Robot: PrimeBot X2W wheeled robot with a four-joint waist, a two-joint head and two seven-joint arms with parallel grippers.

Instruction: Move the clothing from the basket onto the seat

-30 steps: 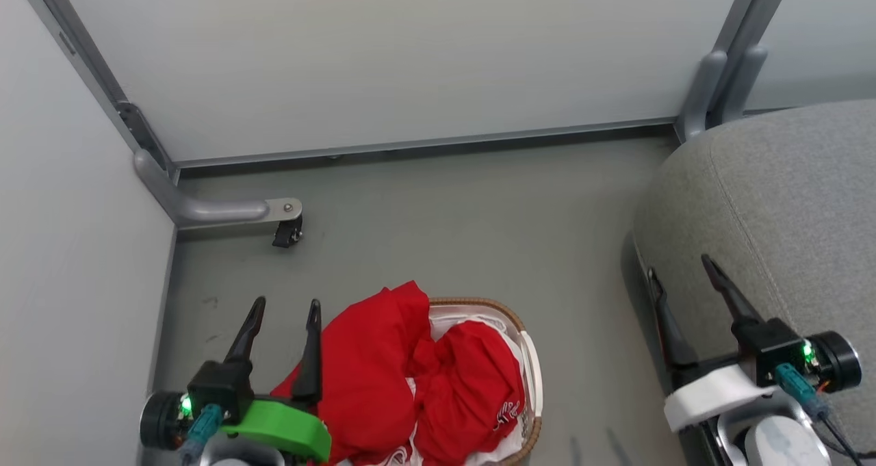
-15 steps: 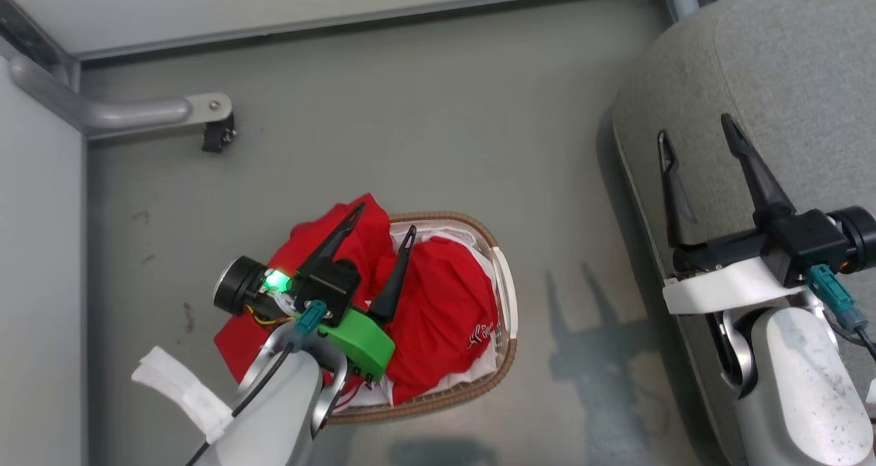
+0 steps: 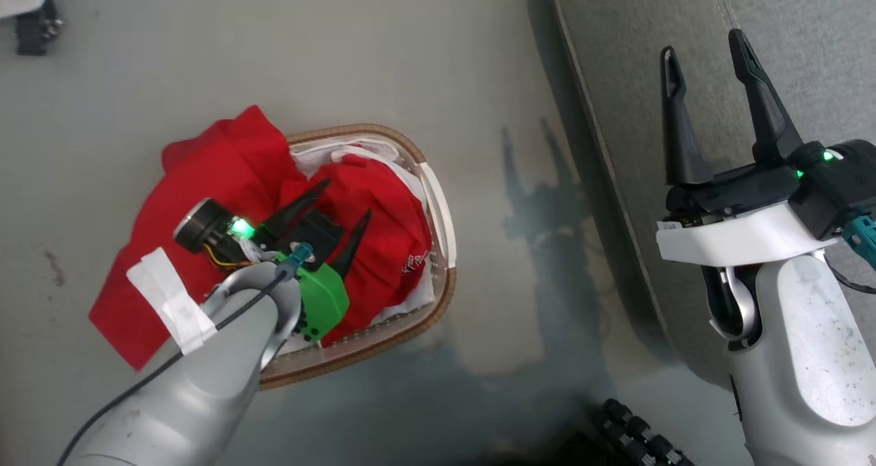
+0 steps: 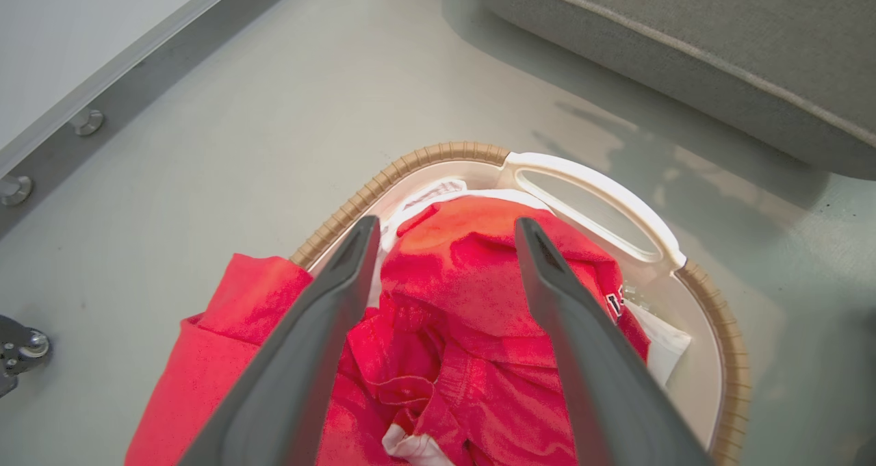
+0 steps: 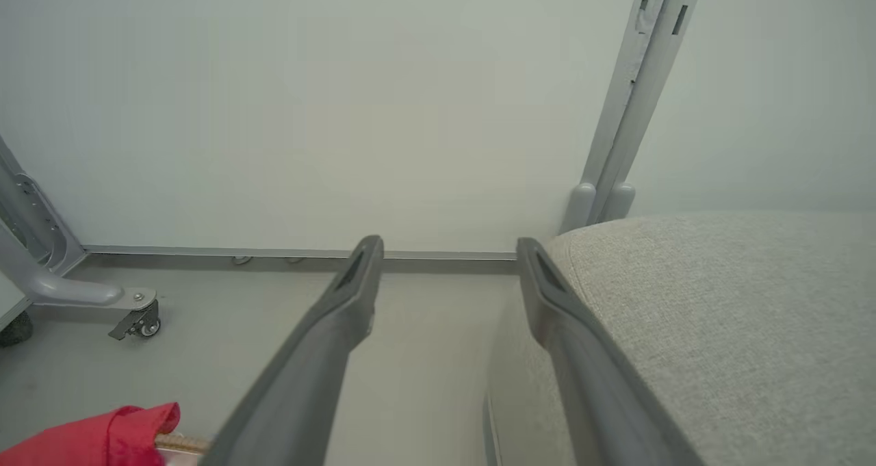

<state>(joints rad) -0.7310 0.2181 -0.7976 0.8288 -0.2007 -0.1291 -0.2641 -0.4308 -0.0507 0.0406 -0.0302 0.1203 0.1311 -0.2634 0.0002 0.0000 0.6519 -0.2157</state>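
Red clothing (image 3: 390,233) fills the oval basket (image 3: 438,206) on the floor, and one red garment (image 3: 198,178) hangs over its left rim onto the floor. My left gripper (image 3: 345,199) hovers open just above the pile, fingers pointing down at it with nothing between them. Along those fingers, the left wrist view shows the clothing (image 4: 452,295) inside the basket (image 4: 725,356). My right gripper (image 3: 705,42) stands open over the edge of the grey seat (image 3: 807,55), empty. A corner of the seat (image 5: 718,315) and a red garment (image 5: 96,435) appear in the right wrist view.
A caster (image 3: 34,28) on a metal leg stands on the floor at the upper left. White partition walls (image 5: 342,110) and a metal post (image 5: 636,96) close off the far side. A dark ribbed part (image 3: 636,432) shows at the bottom edge.
The head camera has tilted down, so the whole scene has slid up the picture. My left gripper has swung from beside the basket to over the clothing and lowered toward it. Both grippers stay open.
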